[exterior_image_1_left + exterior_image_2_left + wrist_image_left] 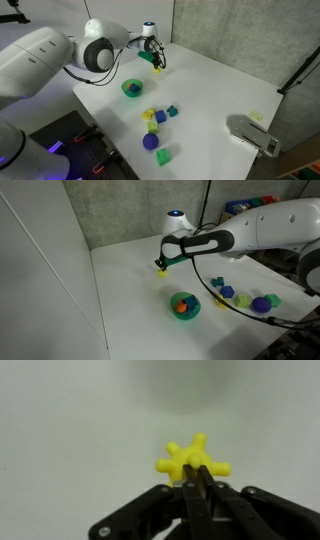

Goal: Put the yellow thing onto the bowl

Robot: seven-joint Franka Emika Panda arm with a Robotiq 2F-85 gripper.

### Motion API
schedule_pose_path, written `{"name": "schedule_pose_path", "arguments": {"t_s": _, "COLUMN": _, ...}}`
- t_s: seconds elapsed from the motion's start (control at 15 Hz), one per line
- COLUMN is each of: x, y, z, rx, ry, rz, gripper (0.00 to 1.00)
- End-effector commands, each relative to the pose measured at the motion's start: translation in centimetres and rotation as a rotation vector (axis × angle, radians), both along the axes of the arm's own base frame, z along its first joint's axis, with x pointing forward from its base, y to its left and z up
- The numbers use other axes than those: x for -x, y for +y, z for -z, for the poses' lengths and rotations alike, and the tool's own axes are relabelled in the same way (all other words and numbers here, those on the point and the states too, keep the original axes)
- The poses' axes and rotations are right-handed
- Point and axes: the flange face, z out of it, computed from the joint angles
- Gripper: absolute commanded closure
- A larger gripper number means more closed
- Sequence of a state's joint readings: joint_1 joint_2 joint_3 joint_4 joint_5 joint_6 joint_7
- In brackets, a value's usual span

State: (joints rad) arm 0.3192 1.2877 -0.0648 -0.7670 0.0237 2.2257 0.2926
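My gripper (195,473) is shut on the yellow thing (192,458), a small bright yellow toy piece with round knobs, which sticks out beyond the fingertips. In both exterior views the gripper (156,61) (163,264) hangs low over the white table with the yellow thing (158,70) (162,274) at its tip. I cannot tell whether it touches the table. The green bowl (133,89) (185,306) with a blue block inside stands a short way off. It holds a small orange piece.
A cluster of blue, yellow and green blocks (158,116) (224,290) lies past the bowl, with a purple-blue ball (150,142) (262,304) and a green block (162,156). A grey device (255,135) sits at the table edge. A wall stands behind the table.
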Motion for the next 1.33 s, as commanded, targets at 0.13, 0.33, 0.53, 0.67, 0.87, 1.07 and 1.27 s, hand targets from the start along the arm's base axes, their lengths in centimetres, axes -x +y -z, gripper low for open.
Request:
{"name": "schedule_pose_path", "arguments": {"t_s": 0.13, "x": 1.3, "y": 0.3, "z": -4.1, "rx": 0.016, "ry": 0.064, "rz": -0.003, "gripper": 0.95}}
{"name": "schedule_pose_path", "arguments": {"t_s": 0.33, "x": 2.5, "y": 0.6, "z": -6.2, "rx": 0.017, "ry": 0.083, "rz": -0.007, "gripper": 0.95}}
{"name": "schedule_pose_path", "arguments": {"t_s": 0.53, "x": 4.5, "y": 1.1, "z": -8.0, "rx": 0.013, "ry": 0.116, "rz": -0.02, "gripper": 0.95}}
{"name": "schedule_pose_path", "arguments": {"t_s": 0.67, "x": 6.2, "y": 1.5, "z": -9.1, "rx": 0.007, "ry": 0.144, "rz": -0.037, "gripper": 0.95}}
{"name": "schedule_pose_path", "arguments": {"t_s": 0.87, "x": 9.1, "y": 2.1, "z": -10.0, "rx": 0.006, "ry": 0.182, "rz": -0.059, "gripper": 0.95}}
{"name": "schedule_pose_path", "arguments": {"t_s": 1.07, "x": 12.5, "y": 2.5, "z": -10.2, "rx": -0.006, "ry": 0.24, "rz": -0.084, "gripper": 0.95}}
{"name": "schedule_pose_path", "arguments": {"t_s": 1.27, "x": 15.6, "y": 2.6, "z": -9.7, "rx": -0.014, "ry": 0.307, "rz": -0.104, "gripper": 0.95}}
